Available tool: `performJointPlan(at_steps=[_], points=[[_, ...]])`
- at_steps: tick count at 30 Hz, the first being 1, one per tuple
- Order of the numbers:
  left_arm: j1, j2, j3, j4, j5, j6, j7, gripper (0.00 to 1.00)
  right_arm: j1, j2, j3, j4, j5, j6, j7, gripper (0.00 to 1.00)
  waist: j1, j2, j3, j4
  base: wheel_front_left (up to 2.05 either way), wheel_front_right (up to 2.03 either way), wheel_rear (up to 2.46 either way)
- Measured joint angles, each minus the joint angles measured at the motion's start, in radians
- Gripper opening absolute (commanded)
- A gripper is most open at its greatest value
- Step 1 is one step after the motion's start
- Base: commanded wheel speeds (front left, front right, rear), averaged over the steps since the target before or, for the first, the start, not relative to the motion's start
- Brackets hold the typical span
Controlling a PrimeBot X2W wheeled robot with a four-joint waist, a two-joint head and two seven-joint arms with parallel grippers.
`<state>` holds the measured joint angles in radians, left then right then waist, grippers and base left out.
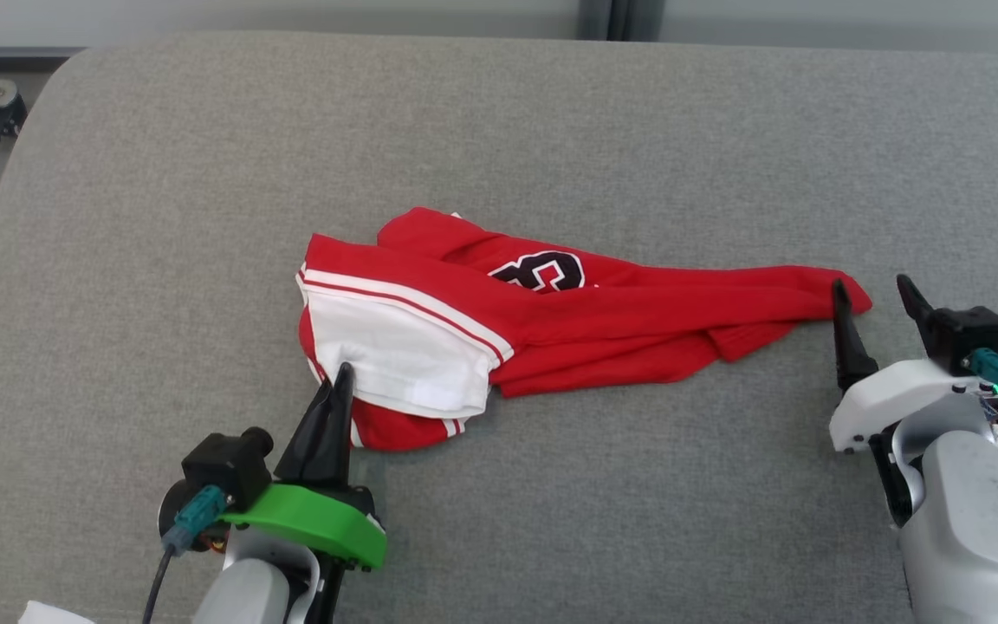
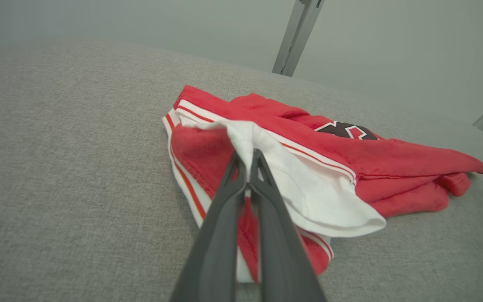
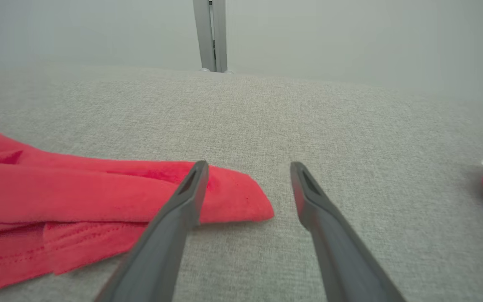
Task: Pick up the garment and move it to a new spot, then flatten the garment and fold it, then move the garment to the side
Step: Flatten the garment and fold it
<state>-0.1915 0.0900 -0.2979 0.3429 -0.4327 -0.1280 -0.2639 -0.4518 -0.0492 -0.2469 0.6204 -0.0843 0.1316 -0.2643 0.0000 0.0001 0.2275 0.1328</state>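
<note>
Head view: garment [image 1: 551, 321] was seen bunched on the cushion [image 1: 551, 130]; left gripper [image 1: 341, 381] was pinched shut on its white flap [image 1: 395, 355], right gripper [image 1: 871, 290] was spread wide around the red tip [image 1: 861, 302], probably best grabbed before lifting.

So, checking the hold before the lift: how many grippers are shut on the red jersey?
1. The left gripper is shut on the white panel of the jersey; the right gripper is open at its red tip.

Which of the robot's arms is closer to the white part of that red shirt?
Left. The left end effector is shut on the white part itself; the right end effector stands open at the shirt's red tip, at the opposite end.
</note>
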Motion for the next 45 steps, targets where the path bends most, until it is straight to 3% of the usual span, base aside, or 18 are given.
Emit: performJointPlan(at_steps=[6,8,9,16,28,39,45], points=[[-0.025,0.003,-0.023,-0.006,-0.007,0.0,0.0,0.0,-0.073,0.0,-0.048,0.111,-0.012,0.0,0.0,1.0,0.0,0.0,0.048,0.022,0.0,0.0,0.0],[-0.027,0.003,-0.028,-0.005,-0.01,0.0,0.0,0.0,-0.076,0.0,-0.046,0.142,-0.012,0.0,0.0,0.39,0.0,0.0,0.057,0.03,0.0,0.0,0.0],[-0.028,0.003,-0.028,-0.005,-0.011,0.0,0.0,0.0,-0.076,0.0,-0.044,0.149,-0.006,0.0,0.0,0.0,0.0,0.0,0.06,0.033,0.0,0.0,0.0],[-0.03,0.003,-0.019,-0.007,-0.012,0.0,0.0,0.0,-0.048,0.002,-0.041,0.132,0.072,0.0,0.0,0.0,0.0,0.0,0.047,0.033,0.0,0.0,0.0],[-0.036,0.032,0.044,-0.13,0.014,0.0,0.0,0.0,-0.007,0.001,0.013,-0.152,0.254,0.0,0.0,0.0,0.0,0.0,-0.02,0.001,0.0,0.0,0.0],[-0.24,0.106,0.029,-0.142,0.004,0.0,0.0,0.0,-0.179,-0.054,0.067,-0.238,0.285,0.0,0.0,0.0,0.0,0.0,-0.054,-0.055,0.0,0.0,0.0],[-0.407,0.152,0.111,-0.158,0.017,-0.001,0.0,0.0,-0.349,-0.082,0.101,-0.3,0.267,0.0,0.0,0.0,0.0,-0.0001,-0.027,-0.071,0.0,0.0,0.0]])
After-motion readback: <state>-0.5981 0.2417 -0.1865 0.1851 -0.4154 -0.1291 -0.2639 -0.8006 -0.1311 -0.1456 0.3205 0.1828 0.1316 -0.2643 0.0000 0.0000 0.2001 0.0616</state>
